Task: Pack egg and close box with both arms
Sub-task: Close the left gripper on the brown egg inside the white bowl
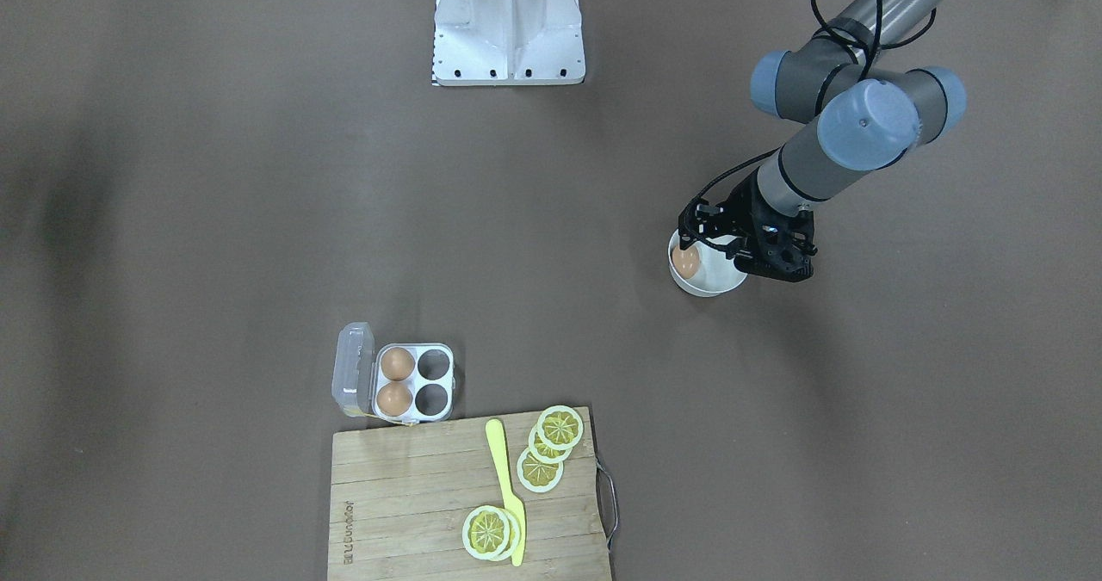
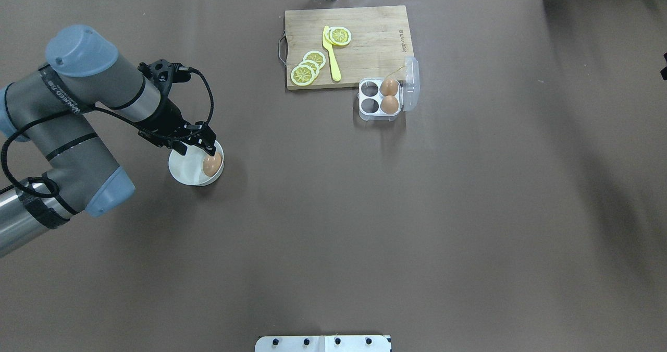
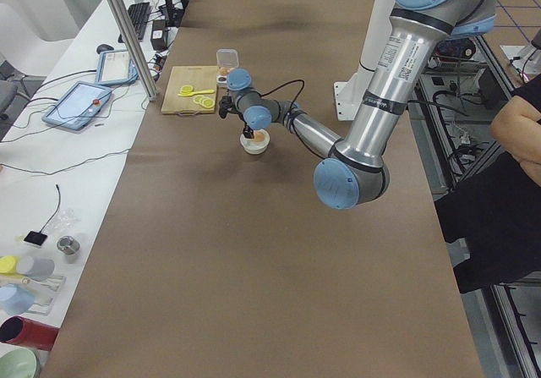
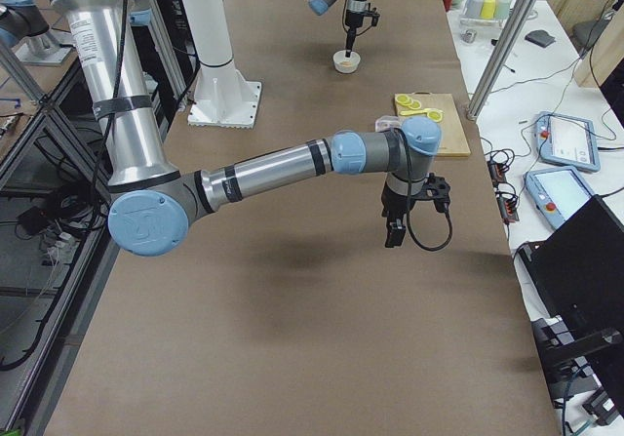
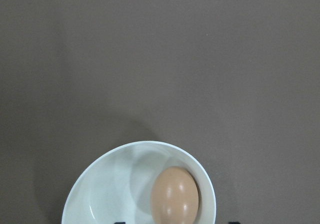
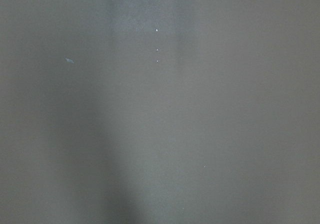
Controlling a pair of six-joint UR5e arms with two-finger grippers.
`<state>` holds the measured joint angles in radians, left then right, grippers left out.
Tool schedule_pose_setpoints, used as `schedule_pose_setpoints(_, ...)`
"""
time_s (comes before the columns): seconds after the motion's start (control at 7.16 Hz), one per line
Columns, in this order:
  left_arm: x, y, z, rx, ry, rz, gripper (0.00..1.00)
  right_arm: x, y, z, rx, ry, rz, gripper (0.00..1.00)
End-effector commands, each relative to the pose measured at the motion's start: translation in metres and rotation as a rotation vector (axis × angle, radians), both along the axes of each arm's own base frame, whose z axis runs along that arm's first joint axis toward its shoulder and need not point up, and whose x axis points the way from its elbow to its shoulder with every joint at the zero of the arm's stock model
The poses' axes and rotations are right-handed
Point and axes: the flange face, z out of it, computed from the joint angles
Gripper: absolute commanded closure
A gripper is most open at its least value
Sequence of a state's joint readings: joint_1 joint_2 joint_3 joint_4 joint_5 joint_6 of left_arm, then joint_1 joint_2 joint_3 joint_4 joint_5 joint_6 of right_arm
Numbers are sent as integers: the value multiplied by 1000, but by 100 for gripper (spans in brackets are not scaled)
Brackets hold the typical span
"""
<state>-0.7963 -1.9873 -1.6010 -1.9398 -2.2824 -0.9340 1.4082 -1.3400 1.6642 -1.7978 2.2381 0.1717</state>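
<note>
One orange-brown egg [image 2: 212,165] lies in a round white bowl [image 2: 181,173]; it also shows in the front view [image 1: 686,261] and the left wrist view [image 5: 175,196]. My left gripper [image 2: 194,148] hangs open just above the bowl [image 1: 708,287]; its fingertips [image 5: 233,222] barely show, one on each side of the egg. The box [image 2: 379,97] stands open, clear lid [image 2: 413,83] upright, with two eggs [image 1: 397,363] [image 1: 394,398] in the cells beside the lid. My right gripper [image 4: 393,233] hangs over bare table. It is wide open.
A wooden cutting board [image 1: 405,495] with lemon slices [image 1: 551,448] and a yellow knife [image 1: 506,488] lies right next to the box. A white metal stand base [image 1: 508,26] sits at the robot's side. A person's arm [image 3: 516,124] shows beside the table.
</note>
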Motion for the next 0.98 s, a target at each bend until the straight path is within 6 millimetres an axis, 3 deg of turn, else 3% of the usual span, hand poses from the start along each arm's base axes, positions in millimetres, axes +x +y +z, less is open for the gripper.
schedule_pose_setpoints(0.0, 11, 0, 10, 12, -16, 3, 27, 0, 1, 2, -4, 1, 0, 0)
schedule_pose_setpoints(0.42, 26, 10, 8, 12, -17, 28, 29, 0, 1, 3, -6, 1, 1, 0)
schedule_pose_setpoints(0.84, 28, 13, 17, 8, -27, 36, 30, 0, 3, 5, -9, 1, 1, 0)
